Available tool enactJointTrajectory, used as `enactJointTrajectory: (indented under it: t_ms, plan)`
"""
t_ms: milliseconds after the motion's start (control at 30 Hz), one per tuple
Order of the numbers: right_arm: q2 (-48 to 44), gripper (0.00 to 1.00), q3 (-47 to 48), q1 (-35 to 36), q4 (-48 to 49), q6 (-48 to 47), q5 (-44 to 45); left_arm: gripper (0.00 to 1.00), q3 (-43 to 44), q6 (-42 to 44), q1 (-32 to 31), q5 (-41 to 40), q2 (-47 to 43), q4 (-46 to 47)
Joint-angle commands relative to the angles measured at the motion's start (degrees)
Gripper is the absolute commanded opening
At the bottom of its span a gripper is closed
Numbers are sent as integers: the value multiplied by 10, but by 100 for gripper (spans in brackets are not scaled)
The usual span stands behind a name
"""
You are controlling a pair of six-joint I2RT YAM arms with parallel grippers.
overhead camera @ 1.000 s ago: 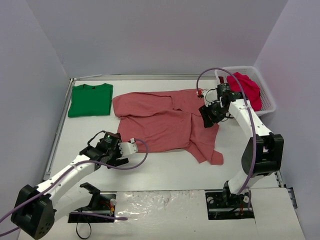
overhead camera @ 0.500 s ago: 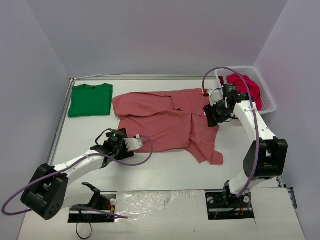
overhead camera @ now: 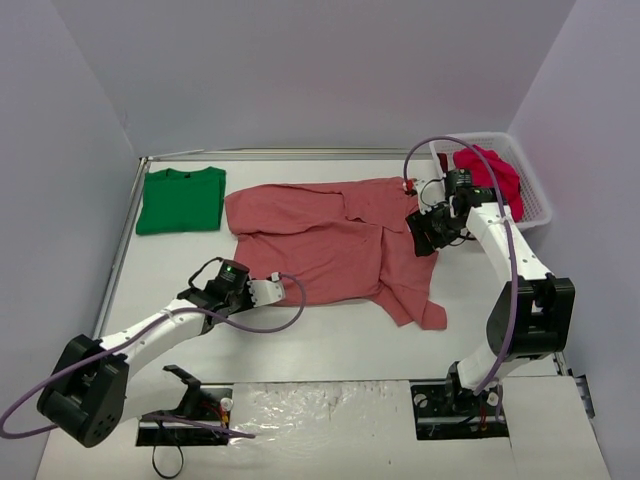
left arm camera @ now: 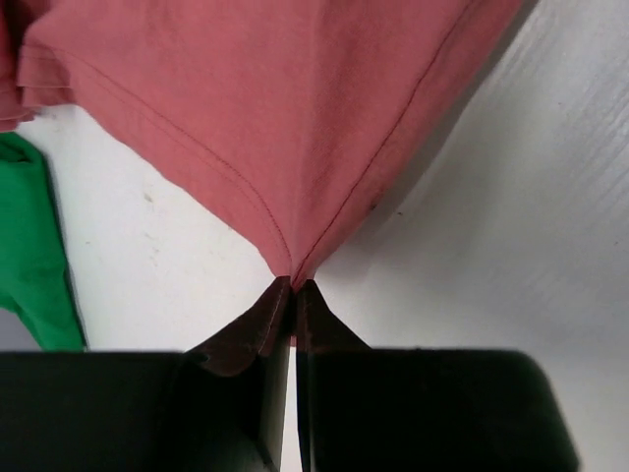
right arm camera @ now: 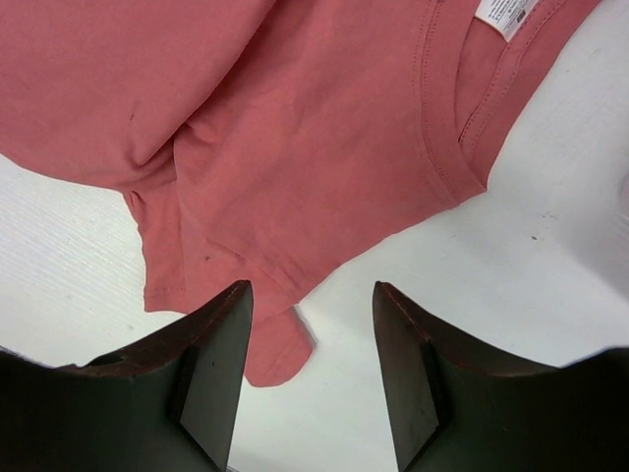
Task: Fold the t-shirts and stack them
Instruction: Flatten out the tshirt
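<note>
**Salmon-pink t-shirt (overhead camera: 330, 245) pinched at one corner**

It lies spread across the middle of the counter (overhead camera: 330, 345). At its near-left hem corner the left tool (left arm camera: 293, 287) is clamped tight. Over the collar side, the right tool (right arm camera: 310, 334) hangs with fingers apart, gripping nothing.

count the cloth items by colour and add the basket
salmon-pink t-shirt: 1
green t-shirt: 1
crimson heap in the basket: 1, number of shirts in it unclear
white basket: 1
total: 4
</note>
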Motion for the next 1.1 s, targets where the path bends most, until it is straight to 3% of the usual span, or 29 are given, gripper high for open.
enactJointTrajectory:
  t_ms: [0,200,567,1067]
  plan:
    - [-26,48,-10,-2,-14,-12,-13,2,41,-34,6,-15,-39,-37]
    - [-68,52,-71,5,-26,-62,20,2,79,-91,23,-71,-40,-61]
    - [-101,56,-191,55,-75,-135,135,2,108,-162,54,-112,55,-21]
    - [-57,55,-199,102,-109,-166,86,2,100,-178,65,-121,115,-5]
